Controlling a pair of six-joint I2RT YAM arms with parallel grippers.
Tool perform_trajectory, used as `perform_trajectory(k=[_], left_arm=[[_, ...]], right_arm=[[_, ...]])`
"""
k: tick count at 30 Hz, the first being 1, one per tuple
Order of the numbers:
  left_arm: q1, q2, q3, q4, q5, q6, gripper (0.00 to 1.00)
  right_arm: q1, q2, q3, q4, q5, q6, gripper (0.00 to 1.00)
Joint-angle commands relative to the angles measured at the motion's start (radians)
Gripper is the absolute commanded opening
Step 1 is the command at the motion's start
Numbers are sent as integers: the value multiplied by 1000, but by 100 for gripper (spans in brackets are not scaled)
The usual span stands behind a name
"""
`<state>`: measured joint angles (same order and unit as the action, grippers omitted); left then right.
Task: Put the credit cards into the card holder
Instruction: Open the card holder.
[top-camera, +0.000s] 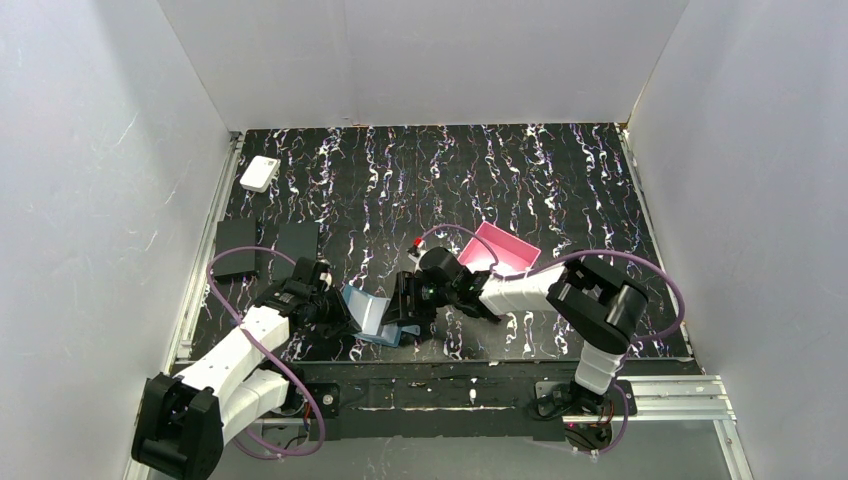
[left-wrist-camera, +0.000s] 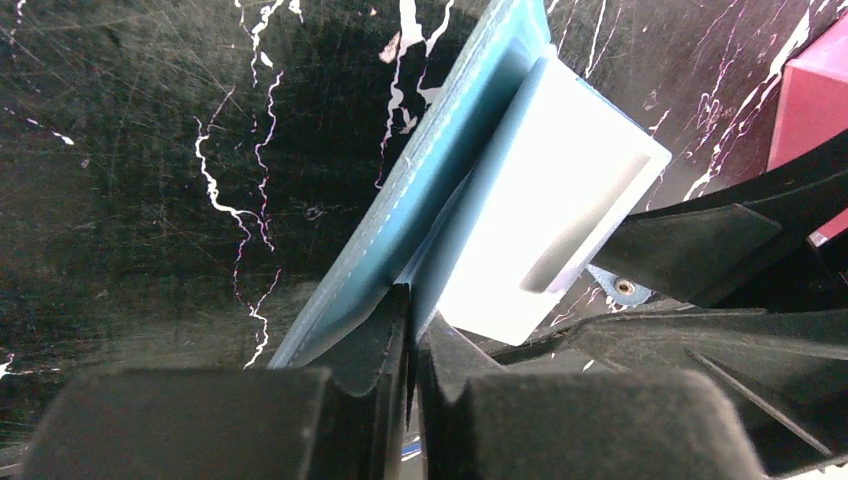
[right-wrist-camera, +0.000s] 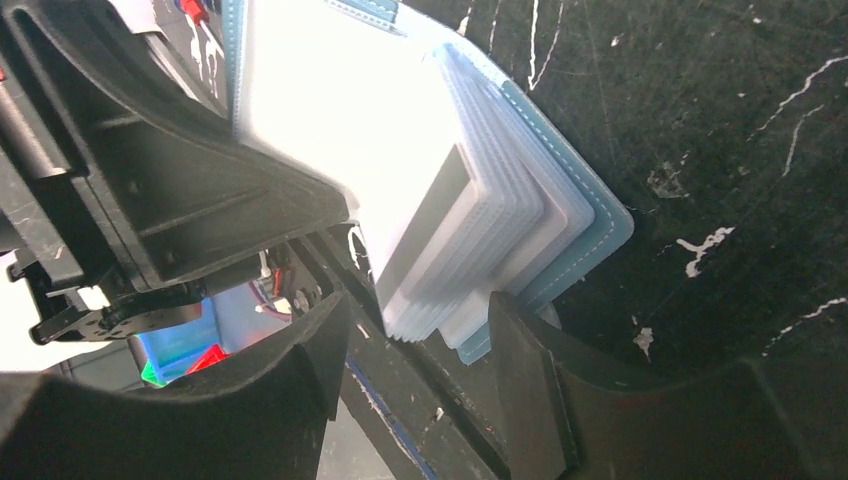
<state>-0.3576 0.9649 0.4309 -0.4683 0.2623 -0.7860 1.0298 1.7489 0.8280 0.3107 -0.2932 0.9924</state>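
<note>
Pinching card holder (left-wrist-camera: 440, 200) w/ left tool (left-wrist-camera: 410, 305) (at its edge); right tool (right-wrist-camera: 420, 315) apart

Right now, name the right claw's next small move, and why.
Probably ease the right claw forward to press the striped card deeper into the card holder. Its jaws stand open astride the card's end, which seems to stick out of the pale pockets, while the left claw pinches the holder's cover.

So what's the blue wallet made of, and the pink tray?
The blue wallet looks like leather or fake leather: matte, with pale stitching along its edge. Its inner pockets look like frosted plastic sleeves. The pink tray may be hard plastic: smooth, even colour.
</note>
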Motion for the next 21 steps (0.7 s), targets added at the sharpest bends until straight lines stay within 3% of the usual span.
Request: perform_trajectory(k=[1,9,21], left_arm=[[-5,-18,-13,-6,-8,-2,1],[-4,-26,-29,-4,-13,-12,0],[-4,-33,-44,7,-4,-19,0]], right_arm=[[12,16,11,28,5,2,63],[16,-33,-15,-26,46,-2,66],[34,-2,12,24,24,2,64]])
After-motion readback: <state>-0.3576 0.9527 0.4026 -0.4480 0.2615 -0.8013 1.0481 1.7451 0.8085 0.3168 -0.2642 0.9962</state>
